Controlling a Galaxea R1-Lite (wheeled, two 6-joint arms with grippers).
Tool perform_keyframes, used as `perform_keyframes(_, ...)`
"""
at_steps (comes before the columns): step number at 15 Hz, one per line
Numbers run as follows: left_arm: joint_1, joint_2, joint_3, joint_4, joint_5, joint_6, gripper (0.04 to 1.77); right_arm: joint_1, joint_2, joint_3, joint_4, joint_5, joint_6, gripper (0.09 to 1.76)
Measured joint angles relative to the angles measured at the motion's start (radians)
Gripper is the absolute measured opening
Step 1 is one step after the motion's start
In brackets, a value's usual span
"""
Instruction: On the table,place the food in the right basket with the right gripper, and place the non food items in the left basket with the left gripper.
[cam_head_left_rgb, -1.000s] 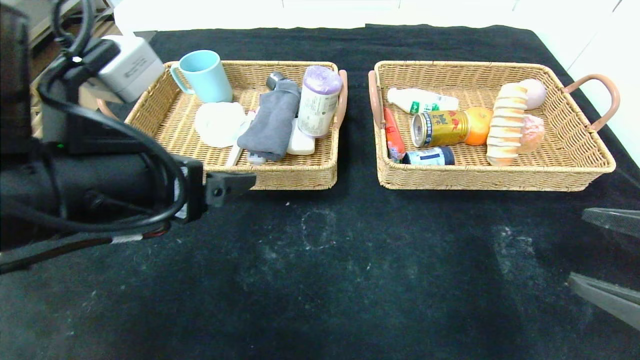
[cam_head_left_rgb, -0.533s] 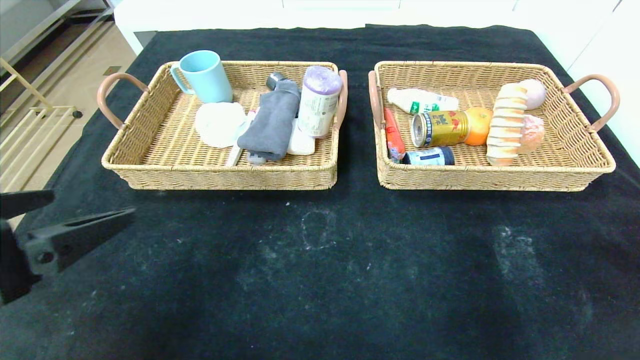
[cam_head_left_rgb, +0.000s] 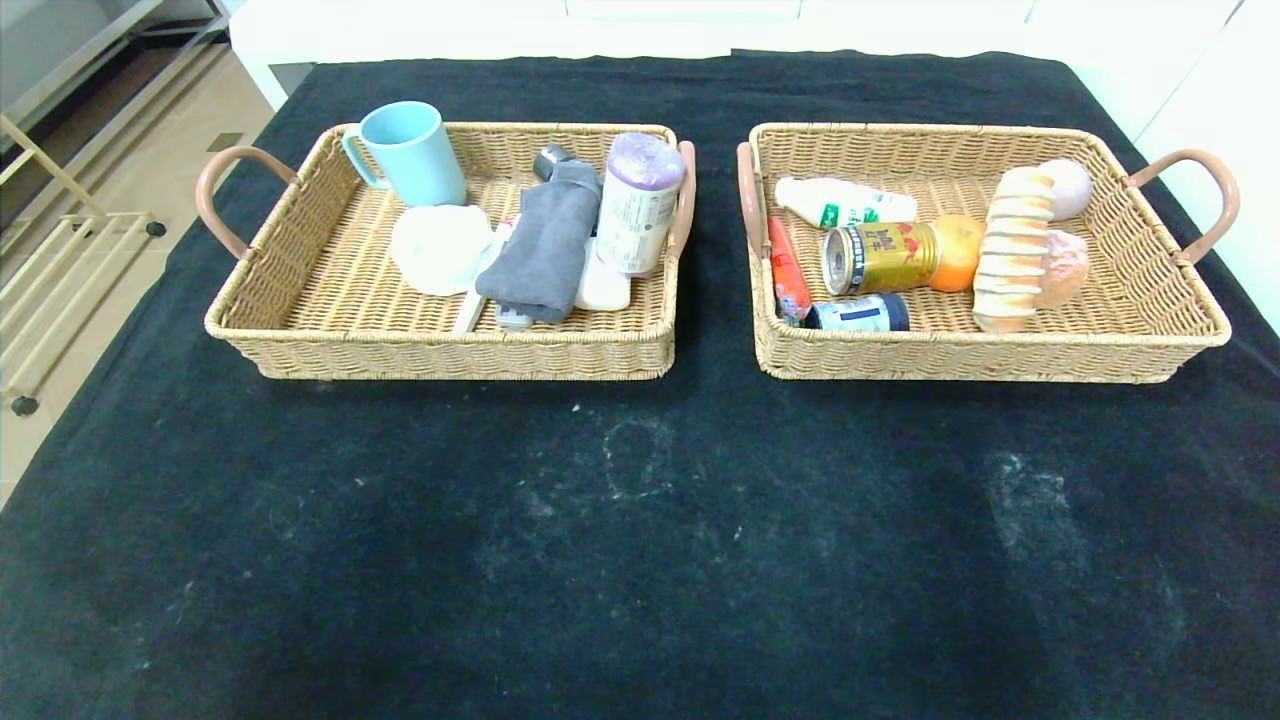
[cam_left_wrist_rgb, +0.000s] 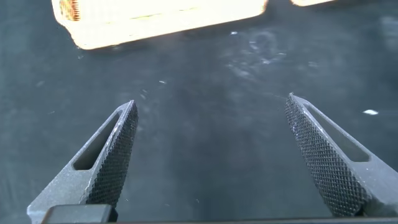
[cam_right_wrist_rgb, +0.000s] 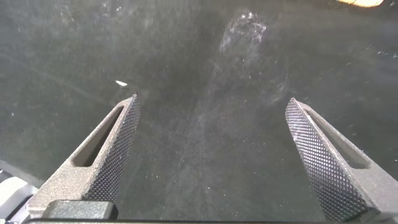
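The left basket (cam_head_left_rgb: 300, 350) holds a blue mug (cam_head_left_rgb: 410, 152), a white pad (cam_head_left_rgb: 438, 247), a grey folded cloth (cam_head_left_rgb: 545, 245), a purple-capped container (cam_head_left_rgb: 636, 200) and a white bar (cam_head_left_rgb: 604, 288). The right basket (cam_head_left_rgb: 1150, 330) holds a white bottle (cam_head_left_rgb: 840, 203), a gold can (cam_head_left_rgb: 878, 257), an orange (cam_head_left_rgb: 958, 250), a red packet (cam_head_left_rgb: 787, 268), a dark blue can (cam_head_left_rgb: 860, 314), bread (cam_head_left_rgb: 1012, 248) and buns (cam_head_left_rgb: 1066, 262). Neither arm shows in the head view. My left gripper (cam_left_wrist_rgb: 211, 109) and right gripper (cam_right_wrist_rgb: 212, 109) are open and empty over bare black cloth.
The black cloth (cam_head_left_rgb: 640, 540) covers the table in front of the baskets, with faint white marks. The table's left edge drops to the floor and a metal rack (cam_head_left_rgb: 60, 270). The left basket's edge (cam_left_wrist_rgb: 161, 22) shows far off in the left wrist view.
My left arm has drawn back from in front of the left basket and left the head view. My right gripper, at the right edge a second ago, has also left that view.
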Motion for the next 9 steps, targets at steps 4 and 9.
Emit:
perform_keyframes(4, 0.152, -0.156, -0.044, 0.135, -0.223, 0.007, 1.71, 0.018, -0.041, 0.023, 0.001, -0.011, -0.001, 1.71)
perform_keyframes(9, 0.24, -0.31, -0.036, 0.235, -0.317, 0.009, 1.71, 0.022, -0.123, 0.076, 0.013, -0.039, 0.0, 1.71)
